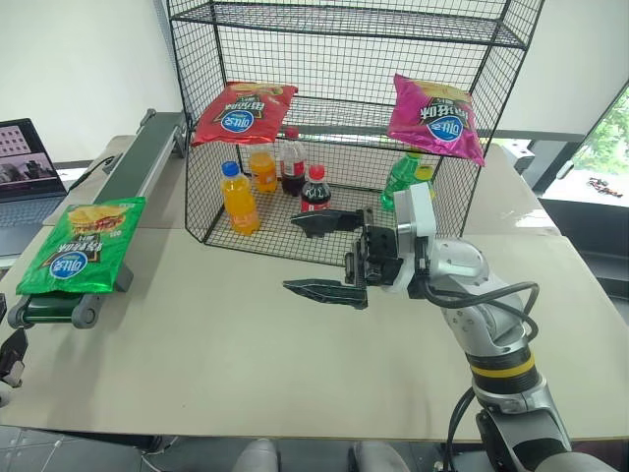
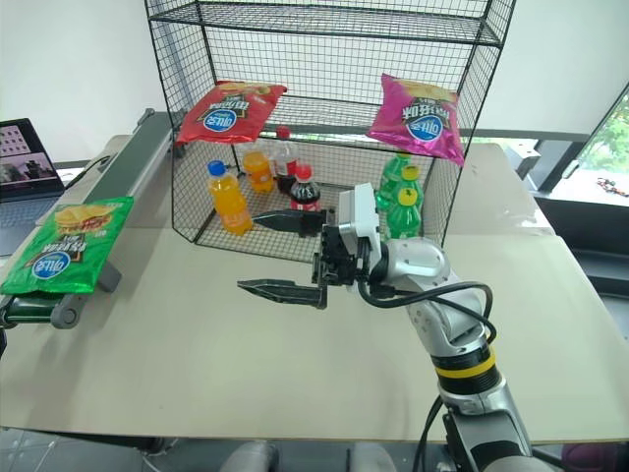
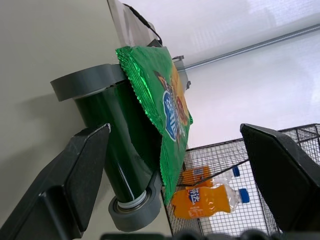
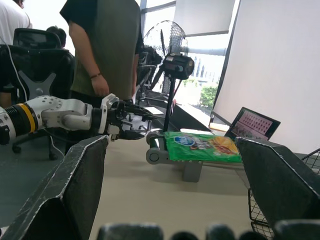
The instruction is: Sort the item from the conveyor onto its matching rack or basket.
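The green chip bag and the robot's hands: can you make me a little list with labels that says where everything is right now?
item: glossy green chip bag with a blue oval logo, lying flat on the near end of the belt
conveyor: long dark green belt in a grey metal frame, on the table's left side
left gripper: open, beside the belt's end roller, not touching the bag
right gripper: open, empty, over the table in front of the rack
rack: tall black wire-grid shelf unit
on the rack: red chip bag, magenta chip bag, drink bottles below
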